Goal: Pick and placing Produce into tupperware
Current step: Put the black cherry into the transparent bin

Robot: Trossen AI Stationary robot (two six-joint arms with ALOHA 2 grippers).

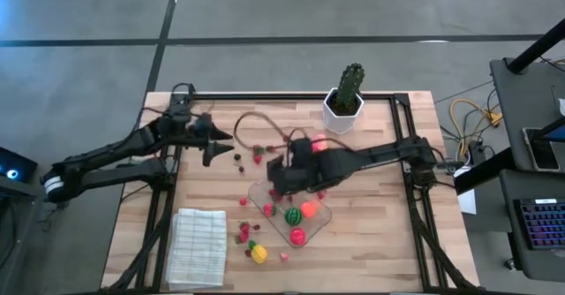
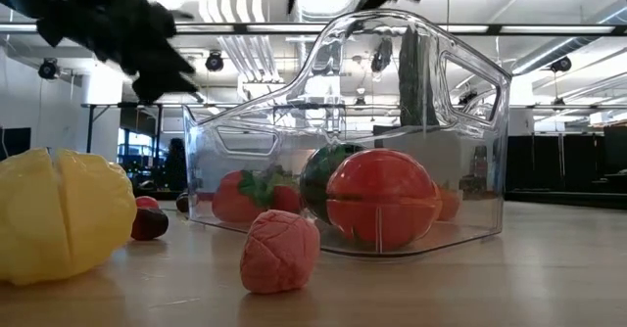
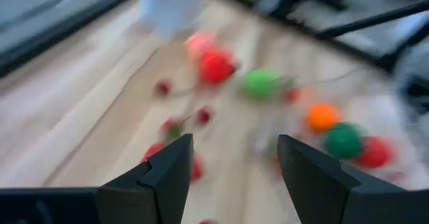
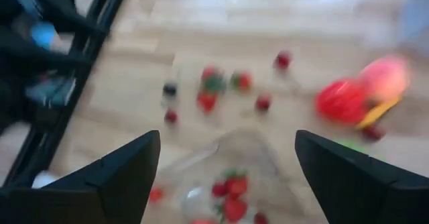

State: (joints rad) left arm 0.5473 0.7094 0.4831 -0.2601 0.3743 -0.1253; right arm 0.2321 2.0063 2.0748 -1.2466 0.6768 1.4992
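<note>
The clear tupperware [image 1: 291, 211] stands on the table's middle, toward the near edge. It holds a green striped melon ball [image 1: 291, 215], an orange piece [image 1: 309, 209], a red piece [image 1: 297, 236] and strawberries [image 4: 231, 187]. Small red berries [image 1: 256, 154] lie scattered beyond it. A yellow piece [image 1: 258, 253], a pink piece [image 2: 279, 252] and red berries [image 1: 243, 233] lie near it. My right gripper [image 1: 275, 178] is open and empty above the tupperware's far left corner [image 4: 228, 143]. My left gripper [image 1: 221, 147] is open and empty, left of the scattered berries [image 3: 201, 115].
A cactus in a white pot [image 1: 347, 101] stands at the far edge. A folded white ribbed cloth [image 1: 199, 246] lies at the near left. Red and pink pieces [image 1: 311, 141] lie under my right arm. A brown cable [image 1: 256, 123] loops over the far part of the table.
</note>
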